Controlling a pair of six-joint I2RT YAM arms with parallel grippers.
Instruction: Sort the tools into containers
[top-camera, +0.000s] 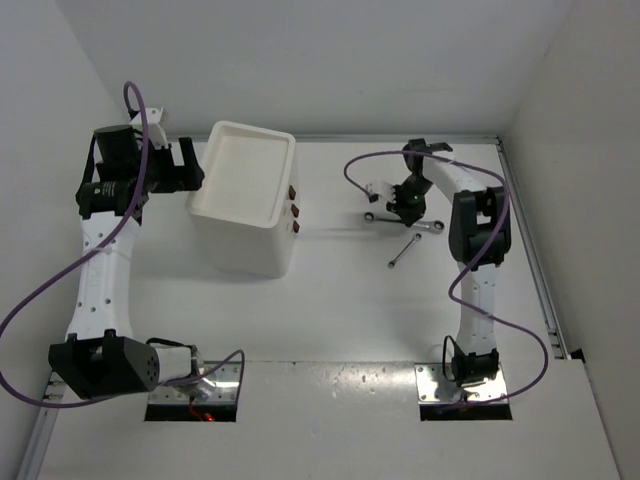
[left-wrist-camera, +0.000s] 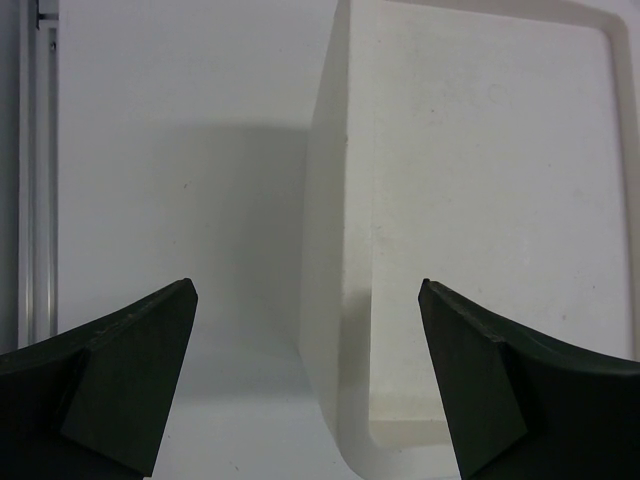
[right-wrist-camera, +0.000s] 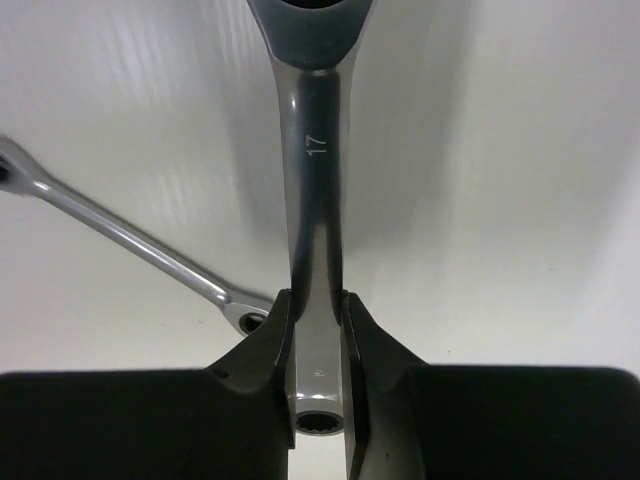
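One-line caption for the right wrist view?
Right gripper shut on wrench marked 17; second wrench lies beside it.

Bright, even light falls from above. In the top view the white counter (top-camera: 330, 310) is nearly washed out, and its near strip glares. In the left wrist view a soft grey shadow lies on the counter beside the box (left-wrist-camera: 480, 200). In the right wrist view the wrench (right-wrist-camera: 312, 180) gripped in the right claw (right-wrist-camera: 318, 310) shines with bright streaks, and the dark claw is slightly blurred.
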